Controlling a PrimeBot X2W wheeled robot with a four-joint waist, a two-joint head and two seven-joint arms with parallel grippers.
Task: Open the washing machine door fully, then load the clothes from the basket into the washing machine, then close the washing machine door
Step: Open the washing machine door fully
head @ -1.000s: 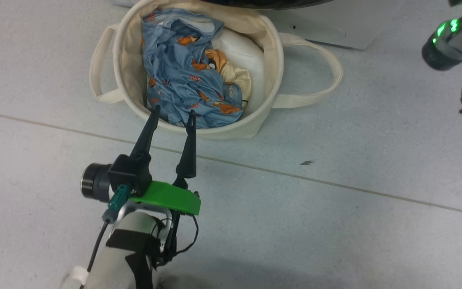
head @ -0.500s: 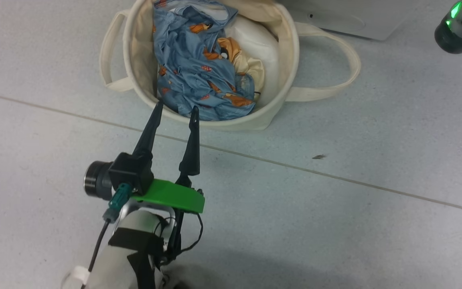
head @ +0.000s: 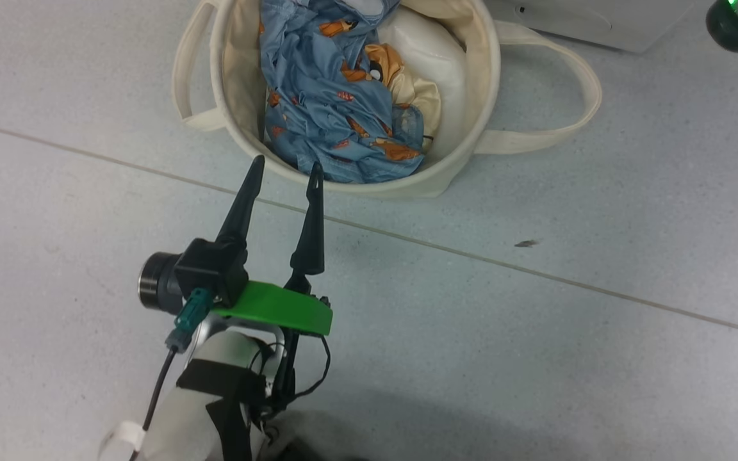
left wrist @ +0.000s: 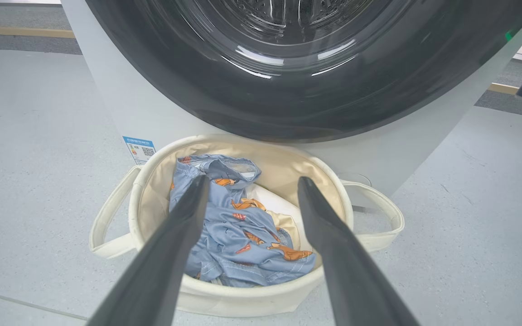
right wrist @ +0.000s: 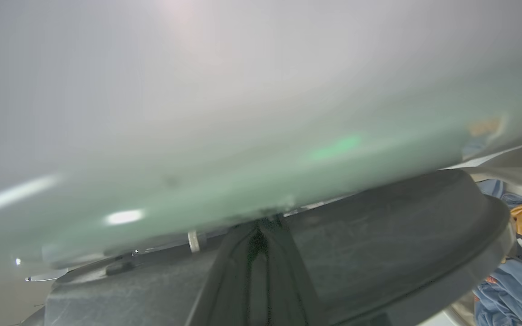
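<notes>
The clothes (head: 337, 109), the blue garment lying lengthwise from near rim to far, fill the basket (head: 407, 187); at its near rim hangs the left gripper (head: 287, 162), spread wide and the nearer; beyond the basket the right gripper (right wrist: 259, 231), pinched shut, noses the washing machine door (left wrist: 288, 104), contact blurred

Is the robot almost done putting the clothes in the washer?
Not yet, it's near the start. Nothing looks finished: the clothes lie in the basket. In hand: the shut right gripper pokes at the edge between the washing machine door and the white washing machine, seemingly working the door open. The open left gripper hangs by the basket rim, empty. Left: loading the clothes and closing the door.
</notes>
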